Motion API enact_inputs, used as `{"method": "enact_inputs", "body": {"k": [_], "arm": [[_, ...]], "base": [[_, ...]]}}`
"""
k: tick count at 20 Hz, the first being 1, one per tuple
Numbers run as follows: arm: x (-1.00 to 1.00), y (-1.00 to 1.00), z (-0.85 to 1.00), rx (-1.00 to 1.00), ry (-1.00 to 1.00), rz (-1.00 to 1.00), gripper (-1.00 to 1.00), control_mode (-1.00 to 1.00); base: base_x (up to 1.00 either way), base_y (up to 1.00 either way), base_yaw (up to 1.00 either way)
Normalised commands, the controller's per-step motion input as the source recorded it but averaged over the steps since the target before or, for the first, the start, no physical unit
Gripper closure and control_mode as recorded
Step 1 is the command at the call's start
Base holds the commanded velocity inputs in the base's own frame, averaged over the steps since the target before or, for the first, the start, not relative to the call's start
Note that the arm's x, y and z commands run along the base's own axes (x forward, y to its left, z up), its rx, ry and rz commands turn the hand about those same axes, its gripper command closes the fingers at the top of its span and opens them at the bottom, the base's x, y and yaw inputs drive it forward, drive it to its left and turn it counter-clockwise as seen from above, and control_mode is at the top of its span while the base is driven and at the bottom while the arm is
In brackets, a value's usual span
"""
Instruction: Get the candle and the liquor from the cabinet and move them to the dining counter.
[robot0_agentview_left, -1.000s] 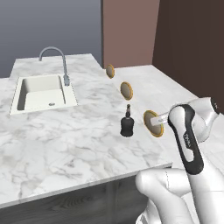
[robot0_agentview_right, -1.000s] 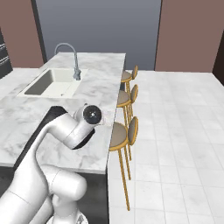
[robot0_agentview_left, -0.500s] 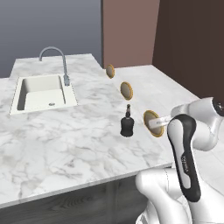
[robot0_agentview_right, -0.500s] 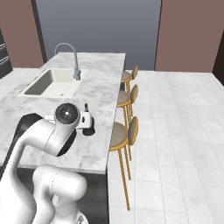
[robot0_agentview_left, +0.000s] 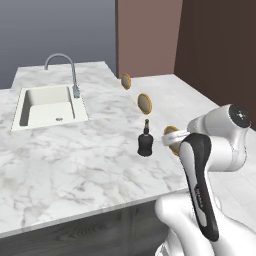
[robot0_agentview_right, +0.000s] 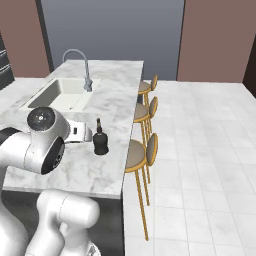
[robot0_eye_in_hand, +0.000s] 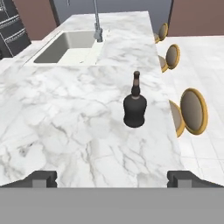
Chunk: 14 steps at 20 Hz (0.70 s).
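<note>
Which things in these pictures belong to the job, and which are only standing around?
Belong to the job:
- liquor, upright on the dining counter
- gripper, open, holding nothing

Only standing around:
- sink
- faucet
- stools

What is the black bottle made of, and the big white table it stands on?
The liquor looks like dark glass or glazed ceramic: smooth, black, faintly shiny on its round body. I cannot tell which. The dining counter looks like polished marble: white with thin grey veins running through it.

Kitchen: marble island (robot0_agentview_left: 75, 165), sink (robot0_agentview_left: 47, 106), stools (robot0_agentview_right: 150, 148).
</note>
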Motion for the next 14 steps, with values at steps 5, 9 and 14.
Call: {"method": "enact_inputs", "body": {"k": [5, 9, 14], "arm": [[0.0, 0.0, 0.0, 0.0, 0.0, 0.0, -1.0, -1.0], [0.0, 0.0, 0.0, 0.0, 0.0, 0.0, -1.0, -1.0], [0.0, 0.0, 0.0, 0.0, 0.0, 0.0, -1.0, -1.0]], "base": [[0.0, 0.0, 0.0], [0.0, 0.0, 0.0], [0.0, 0.0, 0.0]]}}
